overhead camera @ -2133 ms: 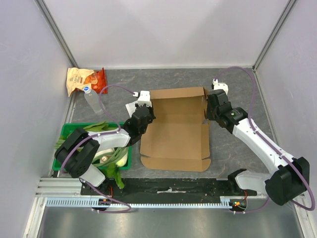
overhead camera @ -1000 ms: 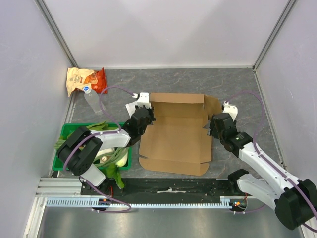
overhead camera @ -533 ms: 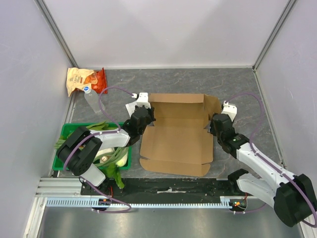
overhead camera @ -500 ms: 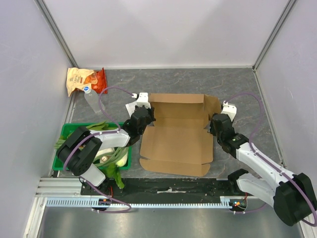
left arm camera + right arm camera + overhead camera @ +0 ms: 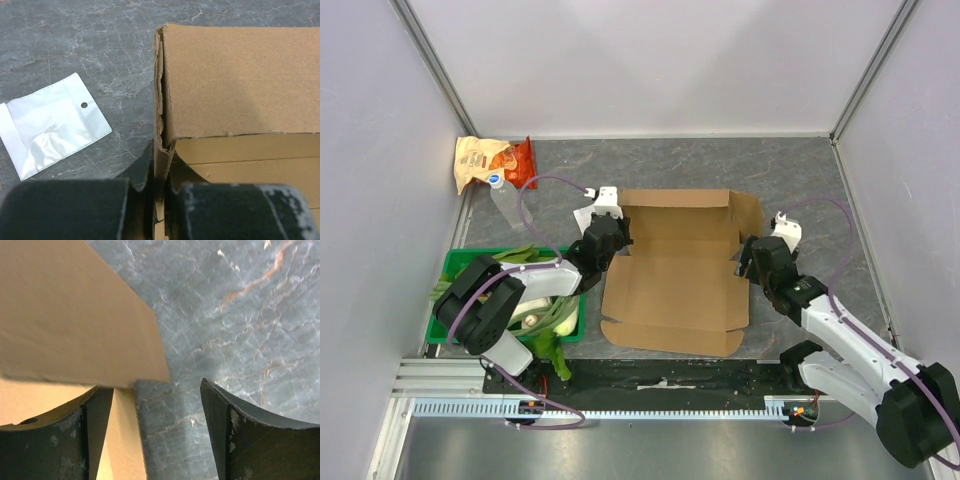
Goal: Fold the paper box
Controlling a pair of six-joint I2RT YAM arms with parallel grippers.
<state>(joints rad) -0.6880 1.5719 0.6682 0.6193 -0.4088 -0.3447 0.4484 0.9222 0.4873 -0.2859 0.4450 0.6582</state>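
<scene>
The paper box lies opened out in the middle of the top view. At the bottom of the left wrist view, the left gripper is clamped tight on the box's left edge flap. The right gripper gapes wide at the box's right edge, gripping nothing.

Paper box lies opened out at mid-table, brown, flaps spread. Left gripper meets its 10 o'clock corner. Right gripper sits at its 3 o'clock edge. Green crate of vegetables is at 8 o'clock. Snack bag is at 10 o'clock, with a clear bottle just beside it. White card lies near the left gripper.
</scene>
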